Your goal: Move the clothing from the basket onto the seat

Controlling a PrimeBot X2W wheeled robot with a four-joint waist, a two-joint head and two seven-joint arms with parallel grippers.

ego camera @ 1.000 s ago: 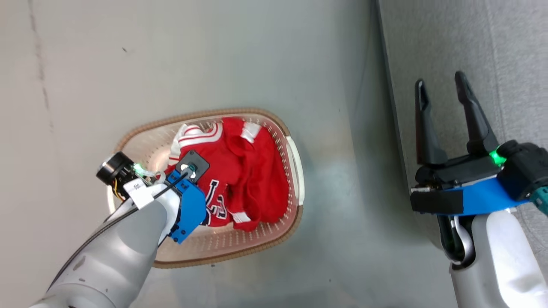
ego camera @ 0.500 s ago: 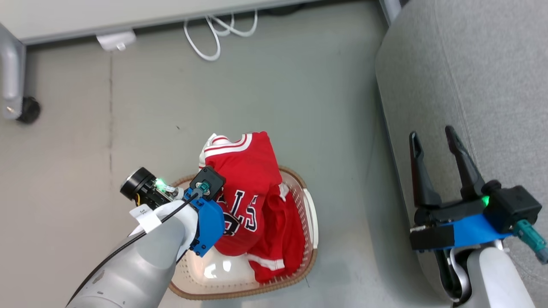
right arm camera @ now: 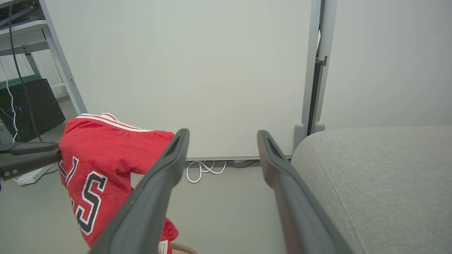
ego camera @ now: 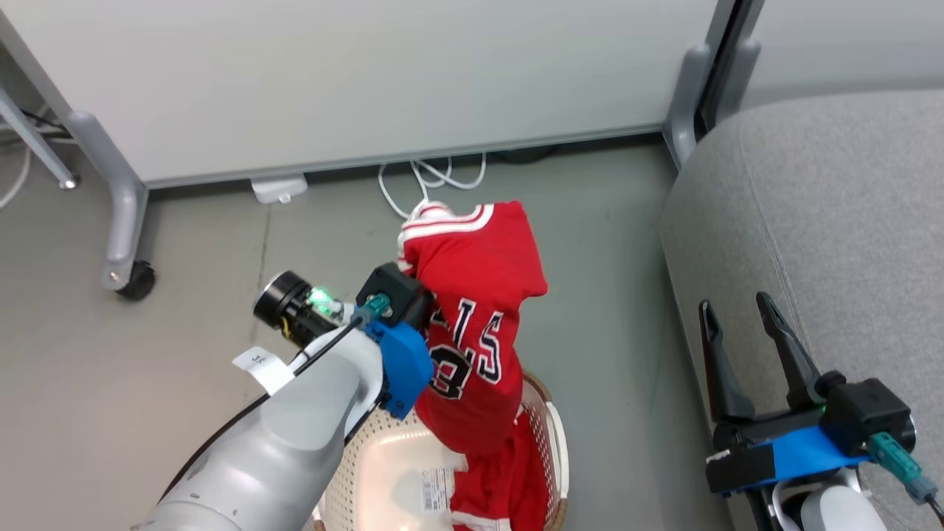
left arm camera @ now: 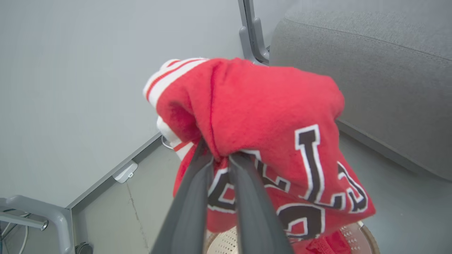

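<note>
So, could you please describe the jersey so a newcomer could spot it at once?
Left of the big grey seat sits a cream basket. Above it the left claw holds the jersey: red, lettered black-and-white, white-striped trim, unlike the unlettered red shorts below.

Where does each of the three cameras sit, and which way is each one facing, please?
Head view: on the head, looking down at the floor, basket, hanging jersey and seat; left forearm and right gripper show.
Left wrist view: on the left wrist, looking along the left gripper, shut on the jersey, towards the seat.
Right wrist view: on the right wrist, looking along the open right gripper towards a white panel.
Shared: all three views show the jersey and the seat.
</note>
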